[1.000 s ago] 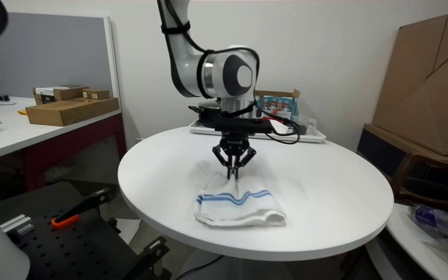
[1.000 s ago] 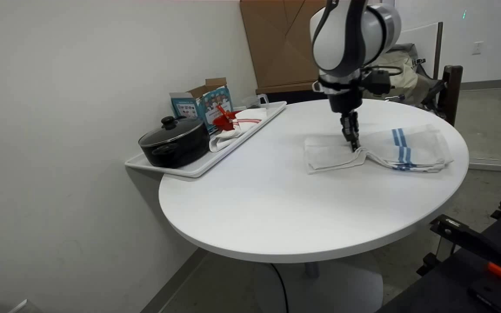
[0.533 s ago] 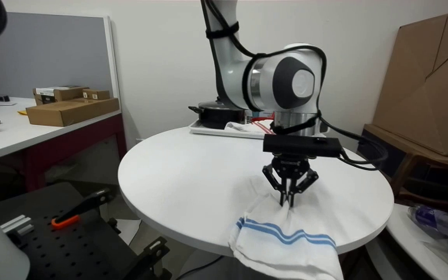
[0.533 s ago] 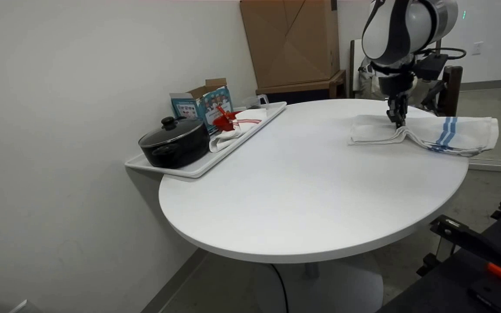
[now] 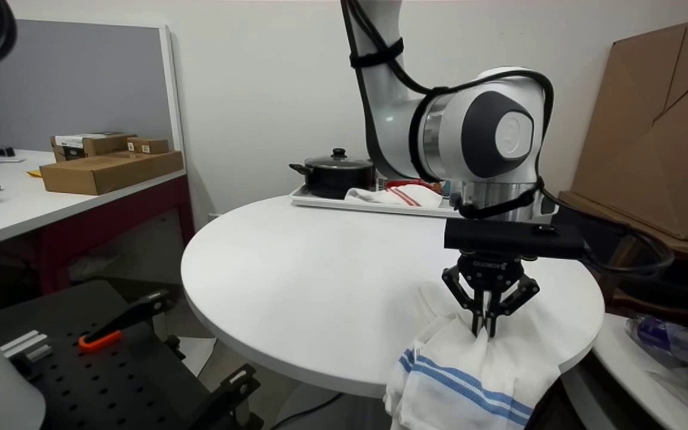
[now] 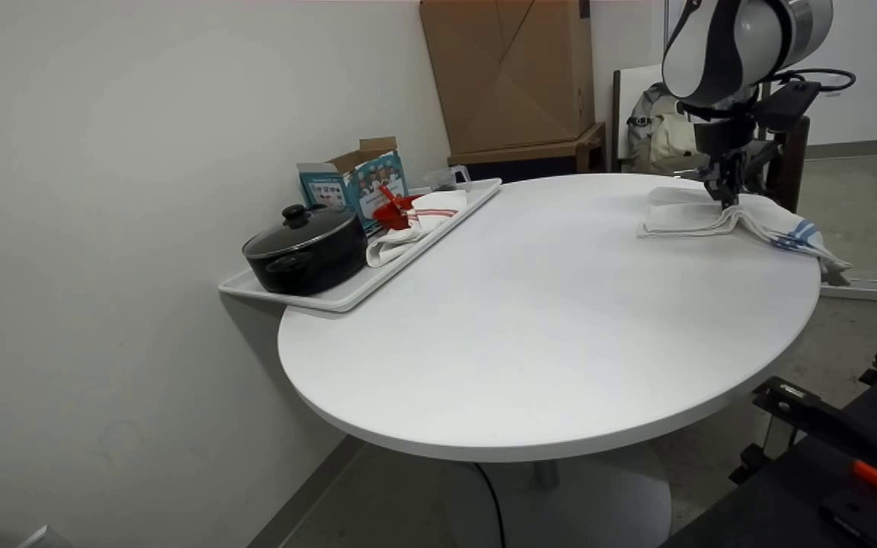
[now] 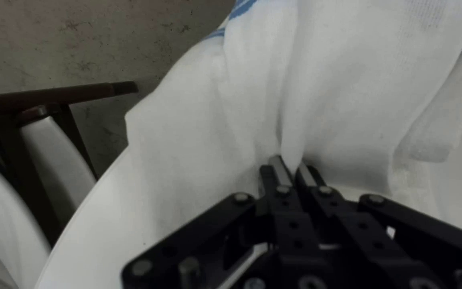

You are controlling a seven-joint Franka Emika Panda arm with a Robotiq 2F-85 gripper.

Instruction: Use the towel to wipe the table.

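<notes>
Exterior view: gripper (image 5: 484,329) pinches fold of white towel (image 5: 487,373); towel lies partly on round counter (image 5: 296,286), blue-striped end hanging over rim.
Exterior view: towel well apart from tray (image 6: 431,242), where lidded black pot (image 6: 305,255) stands, red-striped cloth (image 6: 408,237) just beside it.
Wrist view: 2 fingers (image 7: 280,173) clamp fold between them, towel draped to both sides.

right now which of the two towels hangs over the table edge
The blue-striped towel, pinched in the gripper, partly droops off the table; the red-striped towel lies on the white tray.
</notes>
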